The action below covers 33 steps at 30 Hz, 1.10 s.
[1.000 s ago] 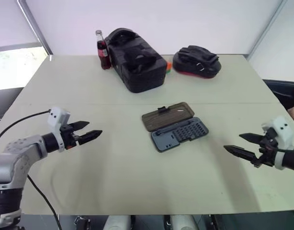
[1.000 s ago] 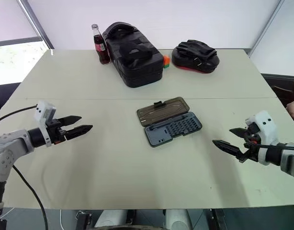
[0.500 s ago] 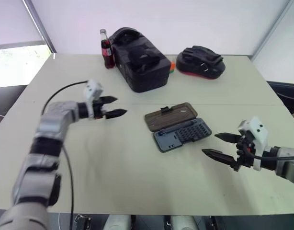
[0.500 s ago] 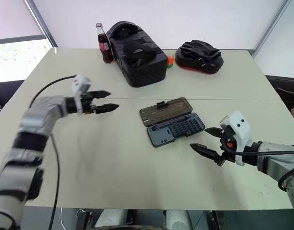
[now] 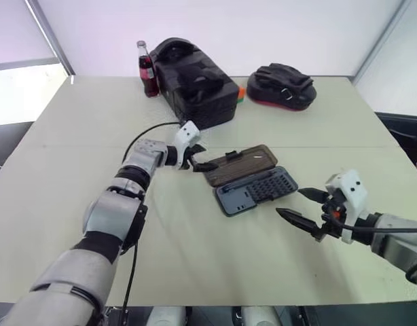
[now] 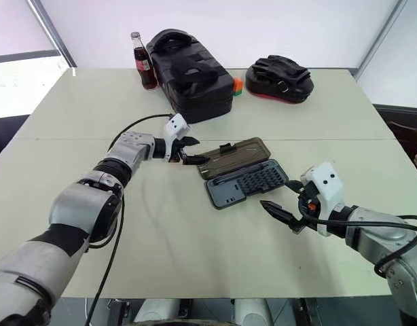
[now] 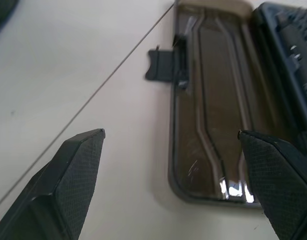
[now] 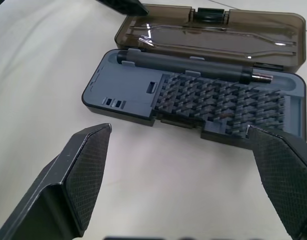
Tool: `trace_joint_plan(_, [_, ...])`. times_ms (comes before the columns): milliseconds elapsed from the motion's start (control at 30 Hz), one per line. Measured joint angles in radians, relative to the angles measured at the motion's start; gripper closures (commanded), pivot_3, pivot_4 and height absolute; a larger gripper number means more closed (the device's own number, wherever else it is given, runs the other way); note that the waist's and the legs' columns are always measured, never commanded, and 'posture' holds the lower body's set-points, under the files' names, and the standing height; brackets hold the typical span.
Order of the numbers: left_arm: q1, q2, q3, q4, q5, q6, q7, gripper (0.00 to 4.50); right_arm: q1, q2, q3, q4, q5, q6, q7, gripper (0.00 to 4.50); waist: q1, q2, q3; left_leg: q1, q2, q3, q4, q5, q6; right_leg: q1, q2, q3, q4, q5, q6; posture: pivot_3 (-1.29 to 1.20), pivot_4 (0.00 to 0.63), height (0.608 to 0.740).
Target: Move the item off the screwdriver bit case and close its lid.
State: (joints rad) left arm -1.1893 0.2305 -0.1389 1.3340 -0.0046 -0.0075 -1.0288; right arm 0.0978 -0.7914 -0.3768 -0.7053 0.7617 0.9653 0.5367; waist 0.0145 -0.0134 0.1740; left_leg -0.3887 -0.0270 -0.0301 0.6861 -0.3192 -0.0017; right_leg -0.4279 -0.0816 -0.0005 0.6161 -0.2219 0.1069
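The left jaws stand parted at the centre of the frame, one tip over the near-left end of the lid [image 5: 241, 161] and the other just off its edge above the bare counter [image 5: 195, 258]; whether either tip touches the plastic I cannot tell. The right jaws are spread wide too, holding nothing, low in the right of the frame, pointing at the screwdriver bit case [image 5: 256, 189] from just beside it and apart from it. The case lies open in the middle of the counter. Its smoky brown lid is folded flat back on the surface, with one small black latch [image 7: 166, 65] on its far edge. Its grey tray carries rows of bits [image 8: 213, 95] and one dark driver handle [image 8: 188, 64] along the hinge side. The counter is pale cream and matte, with a thin seam running across it behind the case. At its far edge stand one cola bottle [image 5: 146, 68], one big black bag [image 5: 195, 85] touching it, one black-and-red pouch [image 5: 280, 86] to the right, and one small orange-and-green block [image 6: 236, 85] between bag and pouch. Behind them is a plain white wall [image 5: 263, 27], with a bright window [image 5: 18, 88] in the upper left.
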Motion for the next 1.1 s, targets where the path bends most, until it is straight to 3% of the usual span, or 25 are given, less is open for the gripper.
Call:
trace_joint_plan(467, [-0.005,-0.038,0.049,0.017,0.055,0.056,0.066,0.04,0.030,0.043,0.000,-0.028,0.007,0.000,-0.075,0.00,-0.002,0.000,0.000,0.001,0.000,0.000,0.000,0.000,0.000,0.000,0.000,0.000,0.001,0.000,0.000,0.00,0.150,0.740])
trace_joint_plan(567, [-0.011,-0.039,0.057,0.017,0.067,0.085,0.072,0.84,0.038,0.055,0.000,-0.040,0.009,0.000,-0.091,0.00,-0.003,0.000,-0.001,0.002,0.000,0.000,0.000,0.000,0.000,0.001,0.000,0.000,0.001,0.000,0.000,0.00,0.150,0.740])
trace_joint_plan(800, [-0.012,-0.054,0.069,0.015,0.100,0.097,0.070,4.43,0.051,0.064,-0.003,-0.061,0.016,0.001,-0.120,0.00,-0.004,0.000,-0.001,0.003,0.000,0.000,0.000,0.000,0.000,0.001,0.000,0.000,0.002,0.000,0.000,0.00,0.150,0.740])
trace_joint_plan(1100, [-0.007,-0.047,0.037,-0.002,0.172,0.019,0.072,4.48,0.070,0.064,-0.016,-0.067,0.021,0.001,-0.134,0.00,-0.003,0.001,-0.003,0.006,0.000,0.001,0.000,0.000,0.000,0.004,0.000,0.001,0.003,0.000,0.000,0.00,0.150,0.740])
